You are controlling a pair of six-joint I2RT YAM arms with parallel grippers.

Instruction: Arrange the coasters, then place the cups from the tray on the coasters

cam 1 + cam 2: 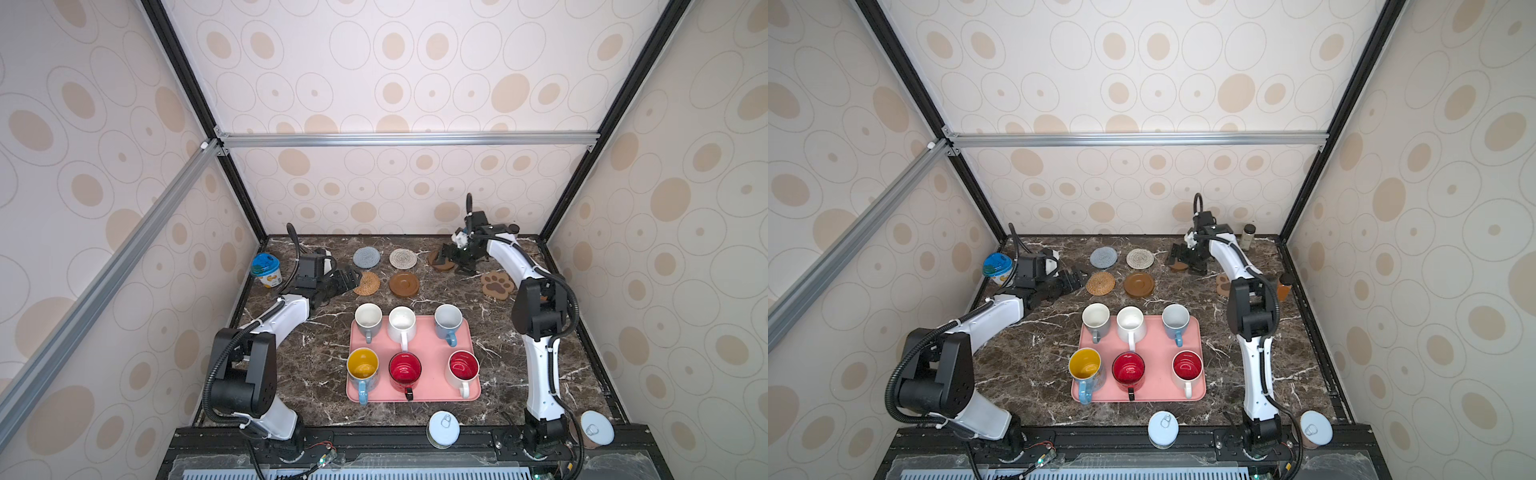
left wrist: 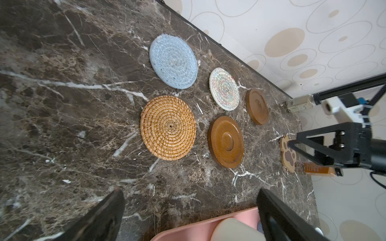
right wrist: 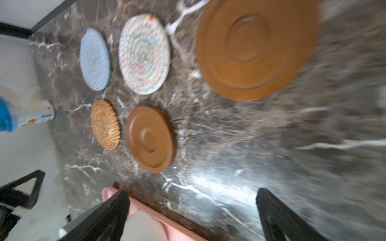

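Both top views are filled by a brown, white-veined marble tabletop enclosed by oval-patterned panels. The left gripper is held low beside the round rattan coaster, and the right gripper near a wooden disc; both are spread and empty. Six glazed mugs are seated on the pink tray.

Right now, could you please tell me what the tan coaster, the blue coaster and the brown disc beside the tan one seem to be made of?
Tan coaster: likely woven rattan, glossy coiled strands.
Blue coaster: seemingly knit or braided yarn, matte, soft spiral ridges.
Brown disc: probably wood, smooth satin finish with turned rings, though no grain shows, so moulded plastic is possible.
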